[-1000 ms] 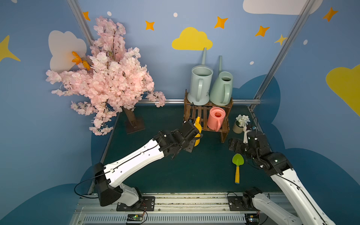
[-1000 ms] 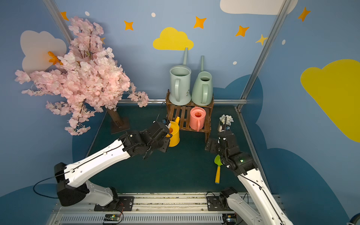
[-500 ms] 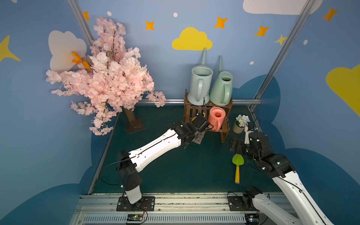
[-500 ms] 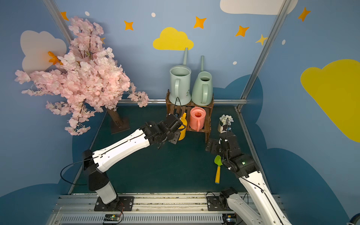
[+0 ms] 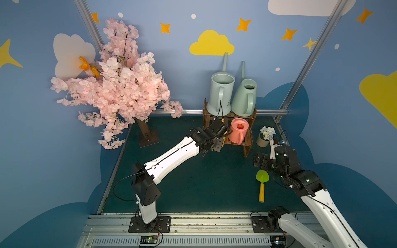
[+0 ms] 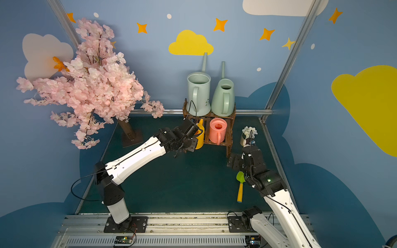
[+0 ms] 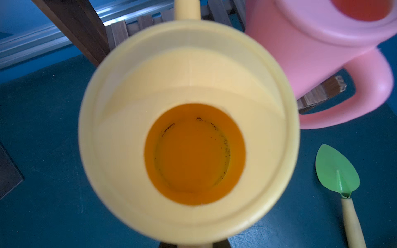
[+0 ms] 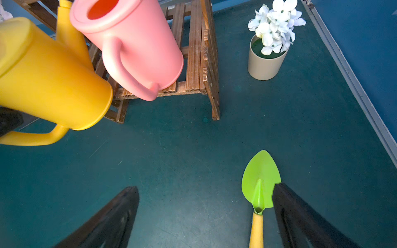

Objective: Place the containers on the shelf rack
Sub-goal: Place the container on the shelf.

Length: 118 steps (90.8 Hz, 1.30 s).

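Containers are nearly all in place, by my judgement: three of four stand on the shelf rack [image 8: 194,55], and one is left.

Nearest the arm bases, the right fingers [image 8: 116,216] are spread wide and empty above the surface [image 5: 193,182]. One of them overlaps the blade edge of the green-and-yellow trowel [image 8: 260,184].

Farther in, the left fingers [image 8: 9,121] are closed on the handle of the yellow can [image 8: 49,85]. It hangs tilted at the front left corner of the rack's lower tier, close beside the pink can [image 5: 238,131]. Its base looks clear of the slats, so setting it down and letting go remain.

The pink can stands on the right half of that tier, handle toward the arms. A cream flower pot [image 8: 264,62] stands on the surface just right of the rack.

Farthest back, on the upper tier, the blue-grey can [image 5: 221,94] and the mint-green can [image 5: 245,98] stand upright side by side.

Only the right wrist view shows the grip at the handle and the gap under the yellow base. The left wrist view looks straight down into that can and shows a dark ring on its floor, but almost nothing of the fingers. Only the top views show the upper tier.
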{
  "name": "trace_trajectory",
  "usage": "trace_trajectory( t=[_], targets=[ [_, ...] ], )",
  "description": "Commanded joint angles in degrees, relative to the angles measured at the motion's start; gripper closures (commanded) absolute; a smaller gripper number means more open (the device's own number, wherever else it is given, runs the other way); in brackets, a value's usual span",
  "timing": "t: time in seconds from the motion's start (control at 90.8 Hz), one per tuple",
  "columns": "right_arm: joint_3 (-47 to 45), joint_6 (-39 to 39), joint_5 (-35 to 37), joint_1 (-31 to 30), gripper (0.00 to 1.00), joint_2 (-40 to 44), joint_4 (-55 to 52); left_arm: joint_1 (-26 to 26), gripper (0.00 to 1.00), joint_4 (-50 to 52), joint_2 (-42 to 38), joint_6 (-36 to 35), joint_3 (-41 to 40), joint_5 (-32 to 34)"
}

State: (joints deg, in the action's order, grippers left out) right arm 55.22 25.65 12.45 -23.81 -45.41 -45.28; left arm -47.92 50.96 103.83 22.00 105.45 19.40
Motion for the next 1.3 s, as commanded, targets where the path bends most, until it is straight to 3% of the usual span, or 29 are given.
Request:
trace_trajectory(
  t=[0.0, 1.002, 1.145, 1.288],
  targets=[
    [0.05, -0.24, -0.24, 0.18, 0.02, 0.17, -1.13, 0.92, 0.92, -1.01, 1.18, -0.73, 2.30, -1.39],
    [0.05, -1.17, -0.47, 0.54, 0.02, -2.65, 0.14, 4.58, 0.90, -4.60, 11.85, 0.09, 9.04, -0.42],
    [0.23, -1.38, -0.52, 0.66, 0.02, -2.76, 0.10, 4.59, 0.86, -4.65, 11.79, 0.15, 8.96, -0.96],
    [0.58, -1.55, -0.59, 0.85, 0.02, -2.94, 0.01, 4.40, 0.74, -4.64, 9.78, 0.66, 7.08, -1.53]
  ],
)
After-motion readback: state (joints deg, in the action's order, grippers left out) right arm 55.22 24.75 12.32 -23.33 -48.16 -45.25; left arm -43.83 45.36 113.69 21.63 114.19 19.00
